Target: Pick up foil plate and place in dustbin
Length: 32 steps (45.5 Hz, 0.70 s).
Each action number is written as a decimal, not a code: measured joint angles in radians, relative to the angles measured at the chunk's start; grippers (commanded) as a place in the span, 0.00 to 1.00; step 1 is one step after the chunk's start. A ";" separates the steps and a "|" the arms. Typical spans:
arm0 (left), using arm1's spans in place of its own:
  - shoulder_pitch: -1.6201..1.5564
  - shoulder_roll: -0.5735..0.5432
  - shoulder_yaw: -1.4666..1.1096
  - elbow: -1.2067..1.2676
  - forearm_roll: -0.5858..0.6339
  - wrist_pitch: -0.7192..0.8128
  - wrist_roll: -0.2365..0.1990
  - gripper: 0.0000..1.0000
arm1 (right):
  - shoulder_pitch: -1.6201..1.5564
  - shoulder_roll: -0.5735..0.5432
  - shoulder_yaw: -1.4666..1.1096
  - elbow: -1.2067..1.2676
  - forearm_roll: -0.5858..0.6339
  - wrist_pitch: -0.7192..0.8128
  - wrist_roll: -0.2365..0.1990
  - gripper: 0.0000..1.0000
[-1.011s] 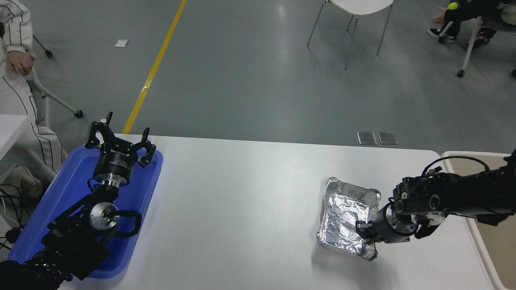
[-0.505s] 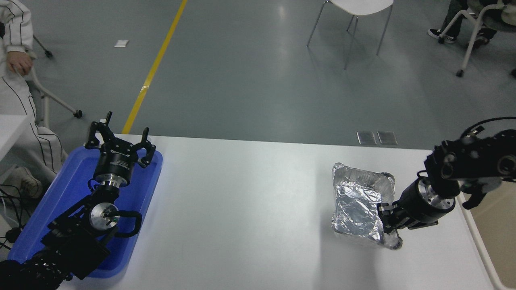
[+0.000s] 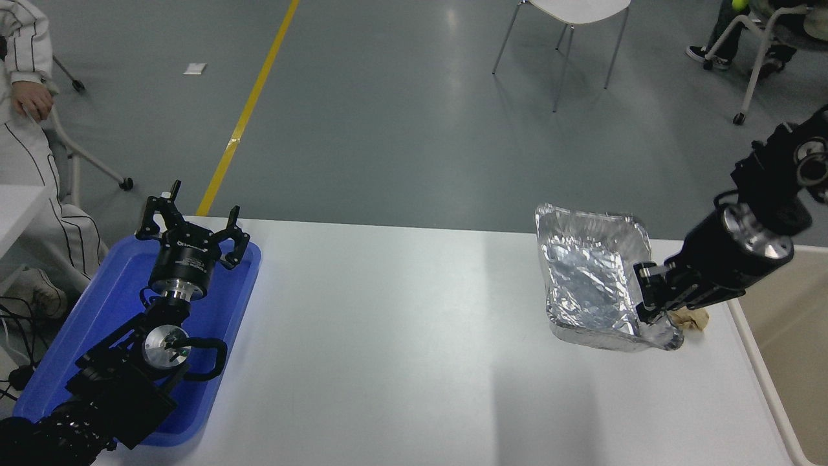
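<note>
The shiny, crinkled foil plate [image 3: 592,278] hangs tilted in the air above the table's right part. My right gripper [image 3: 650,304] is shut on its right rim, and the arm rises toward the upper right edge. The dustbin [image 3: 792,362], with an off-white rim and beige inside, shows at the right edge, beside the table. My left gripper [image 3: 193,230] stands open and parked over the blue tray at the lower left.
A blue plastic tray [image 3: 97,336] lies at the table's left end. A small crumpled tan paper ball [image 3: 692,318] rests on the table under the right gripper. A person in white sits at the far left. Chairs stand on the grey floor beyond the table.
My right arm has lifted the foil plate off the table and carried it straight up. The tan paper ball has come into view beneath it. The left arm has not moved.
</note>
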 measured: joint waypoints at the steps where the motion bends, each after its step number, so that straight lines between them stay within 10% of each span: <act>1: 0.000 0.000 0.000 0.000 0.000 0.000 0.000 1.00 | 0.013 -0.002 -0.004 0.001 0.000 0.002 0.000 0.00; 32: 0.000 0.000 0.000 0.000 0.000 0.000 0.000 1.00 | 0.171 -0.044 -0.126 -0.028 0.008 0.022 -0.002 0.00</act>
